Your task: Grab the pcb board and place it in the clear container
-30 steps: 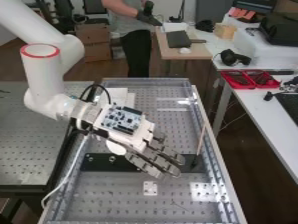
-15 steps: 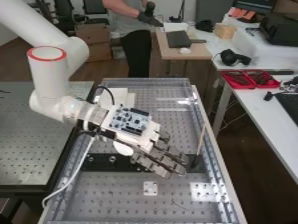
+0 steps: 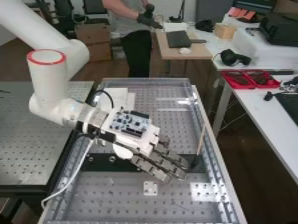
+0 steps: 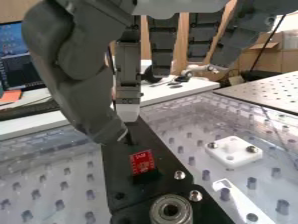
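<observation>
The hand (image 3: 151,166) is held nearly closed and empty over the black mounting plate (image 4: 115,172), which could be struck by too deep a descent; the small red circuit board (image 4: 142,162) lying there could be knocked askew by a misaligned thumb.

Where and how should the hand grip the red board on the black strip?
I'd pinch the red board by two opposite free edges, hand coming from above: it's a small rectangle, uncovered on top, while the dark block against one edge would likely obstruct a grip there.
</observation>
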Tool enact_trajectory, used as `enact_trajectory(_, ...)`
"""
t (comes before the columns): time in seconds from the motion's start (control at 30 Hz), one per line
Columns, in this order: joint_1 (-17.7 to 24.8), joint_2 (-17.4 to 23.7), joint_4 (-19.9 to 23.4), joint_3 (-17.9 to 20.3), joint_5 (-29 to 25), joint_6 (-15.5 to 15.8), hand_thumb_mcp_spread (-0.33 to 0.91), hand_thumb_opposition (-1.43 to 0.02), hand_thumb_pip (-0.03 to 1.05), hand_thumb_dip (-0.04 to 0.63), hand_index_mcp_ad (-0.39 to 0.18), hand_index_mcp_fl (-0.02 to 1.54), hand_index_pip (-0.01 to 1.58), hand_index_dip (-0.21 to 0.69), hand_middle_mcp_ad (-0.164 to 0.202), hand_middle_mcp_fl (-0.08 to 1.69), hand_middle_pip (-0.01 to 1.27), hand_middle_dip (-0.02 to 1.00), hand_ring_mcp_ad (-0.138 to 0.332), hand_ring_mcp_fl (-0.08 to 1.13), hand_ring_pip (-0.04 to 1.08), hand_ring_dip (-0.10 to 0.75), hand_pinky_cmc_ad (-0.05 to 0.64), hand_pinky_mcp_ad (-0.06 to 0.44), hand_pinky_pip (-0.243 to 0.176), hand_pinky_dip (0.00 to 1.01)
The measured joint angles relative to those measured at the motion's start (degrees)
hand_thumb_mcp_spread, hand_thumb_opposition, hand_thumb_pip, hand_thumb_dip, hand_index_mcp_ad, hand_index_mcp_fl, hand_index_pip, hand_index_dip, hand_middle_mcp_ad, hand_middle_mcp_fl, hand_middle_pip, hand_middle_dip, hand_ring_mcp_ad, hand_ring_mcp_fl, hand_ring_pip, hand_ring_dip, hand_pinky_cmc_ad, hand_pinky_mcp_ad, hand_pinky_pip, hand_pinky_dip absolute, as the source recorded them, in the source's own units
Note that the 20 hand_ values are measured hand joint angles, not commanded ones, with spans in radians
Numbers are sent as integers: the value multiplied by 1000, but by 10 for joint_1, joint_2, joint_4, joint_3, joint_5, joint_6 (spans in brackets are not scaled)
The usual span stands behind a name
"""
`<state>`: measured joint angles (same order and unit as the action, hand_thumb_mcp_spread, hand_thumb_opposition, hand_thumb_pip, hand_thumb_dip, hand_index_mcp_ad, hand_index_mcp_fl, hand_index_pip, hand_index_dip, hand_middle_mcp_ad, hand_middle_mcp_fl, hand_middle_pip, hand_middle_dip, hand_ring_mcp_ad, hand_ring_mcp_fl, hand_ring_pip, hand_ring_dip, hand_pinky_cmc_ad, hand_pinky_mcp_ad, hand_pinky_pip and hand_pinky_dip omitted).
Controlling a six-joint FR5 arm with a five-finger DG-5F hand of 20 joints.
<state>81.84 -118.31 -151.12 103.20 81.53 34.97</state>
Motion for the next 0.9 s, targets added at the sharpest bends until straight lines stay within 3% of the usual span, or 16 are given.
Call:
enact_trajectory(0.2,1,-2,15,8,4,17,443,-908,698,333,-65,93,1443,122,73,140,126,155,159,7,99,12,279,166,-59,255)
enact_trajectory(0.9,-6,-14,35,16,1,30,442,-908,698,333,-70,175,1506,115,75,183,126,157,159,12,105,24,279,166,-42,237)
